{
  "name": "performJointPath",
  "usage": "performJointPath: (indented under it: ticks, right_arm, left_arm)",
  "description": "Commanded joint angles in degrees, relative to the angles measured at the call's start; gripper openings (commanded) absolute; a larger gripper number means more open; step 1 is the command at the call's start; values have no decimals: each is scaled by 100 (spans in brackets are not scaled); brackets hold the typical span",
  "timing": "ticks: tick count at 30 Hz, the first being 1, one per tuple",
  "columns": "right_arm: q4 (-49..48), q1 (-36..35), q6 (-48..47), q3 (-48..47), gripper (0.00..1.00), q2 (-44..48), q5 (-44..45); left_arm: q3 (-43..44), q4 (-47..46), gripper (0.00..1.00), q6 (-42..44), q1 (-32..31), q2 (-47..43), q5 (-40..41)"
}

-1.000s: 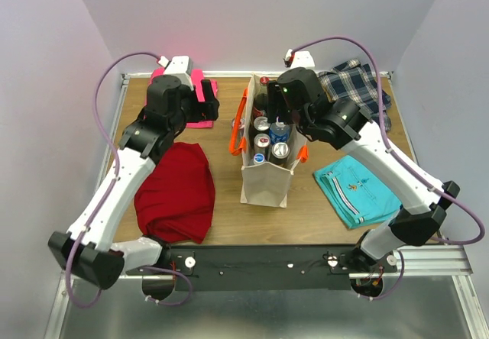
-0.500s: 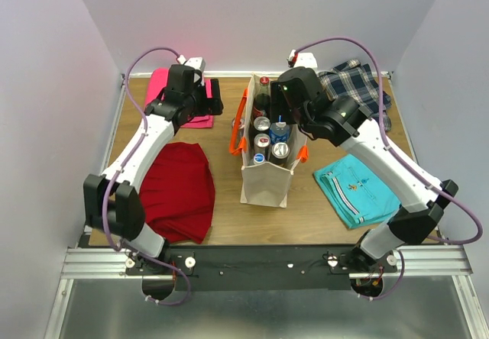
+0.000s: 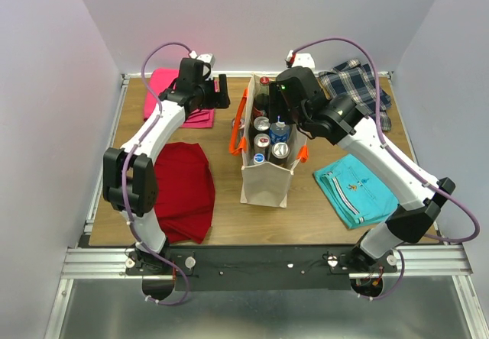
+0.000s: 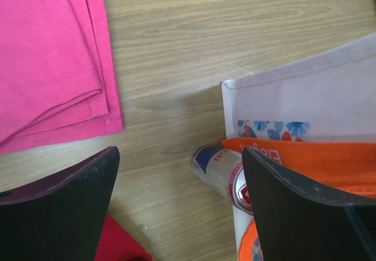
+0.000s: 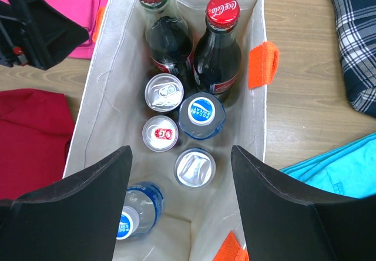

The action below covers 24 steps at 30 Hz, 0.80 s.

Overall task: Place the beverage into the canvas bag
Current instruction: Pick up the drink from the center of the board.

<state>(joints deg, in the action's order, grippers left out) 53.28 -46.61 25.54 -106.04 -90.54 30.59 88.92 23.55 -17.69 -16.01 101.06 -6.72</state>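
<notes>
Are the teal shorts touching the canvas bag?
Apart. The top external view shows bare wooden table between the canvas bag and the teal shorts.

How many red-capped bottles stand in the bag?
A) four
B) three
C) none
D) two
D: the right wrist view shows one red-capped bottle standing beside a second bottle at one end of the bag, and no other red caps.
</notes>
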Motion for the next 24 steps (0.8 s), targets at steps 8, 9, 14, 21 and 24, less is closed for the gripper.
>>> performJointPath:
  ticks: [8,9,14,21,24]
  right_arm:
    - [122,56,118,-172,77,-16,17]
    - [113,56,109,-154,77,-7,9]
    - [113,64,109,-93,77,2,26]
    - [78,64,100,-5,77,10,0]
    - [69,64,109,22,77,36,8]
  left_arm:
    - [29,124,94,407,-517,178,-198]
    - [-6,132,94,442,-578,134,-215]
    - [-340,97,94,565,-658,-77,-365]
    - [-473,132,94,714,-781,-165,-453]
    - [-473,150,95,767,-833,-130,-540]
